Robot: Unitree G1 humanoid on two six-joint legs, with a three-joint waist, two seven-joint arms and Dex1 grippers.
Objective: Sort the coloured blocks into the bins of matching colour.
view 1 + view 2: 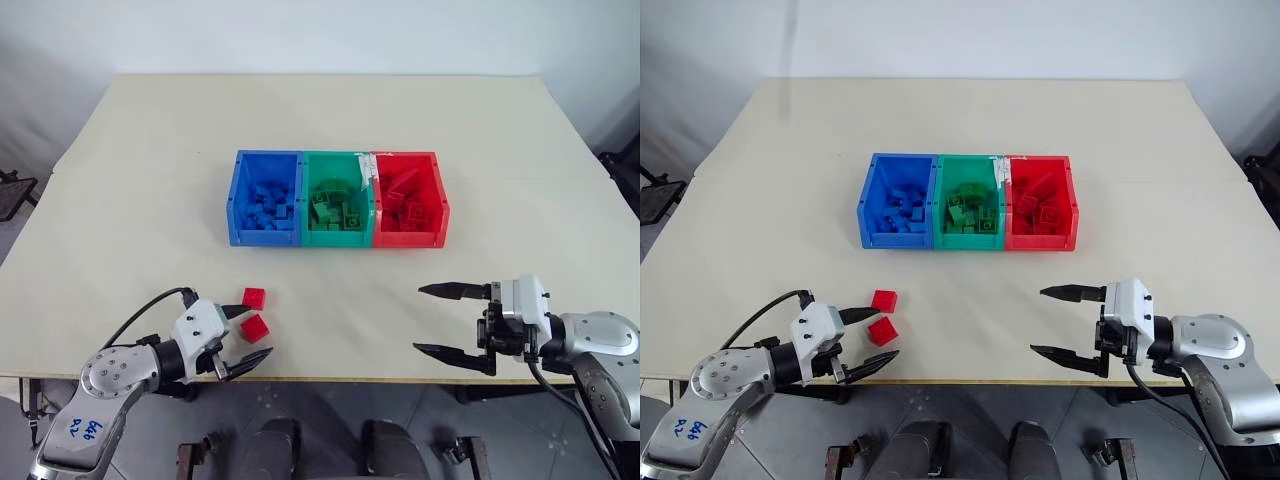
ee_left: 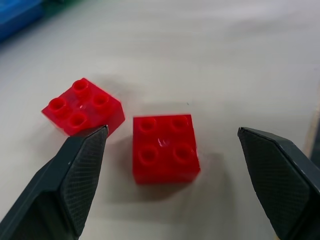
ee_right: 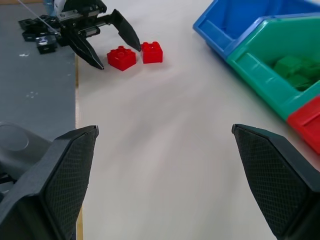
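Two red blocks (image 2: pixel 165 148), claw-flanked (image 2: pixel 170 165)

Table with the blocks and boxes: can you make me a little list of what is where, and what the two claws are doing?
table: beige top
bins: blue bin, green bin, red bin, joined in a row mid-table, each holding bricks of its own colour
loose blocks: two red blocks near the front edge, nearer red block, farther red block
left claw: open, its fingers on either side of the nearer red block, not gripping it
right claw: open, holding nothing, above bare table
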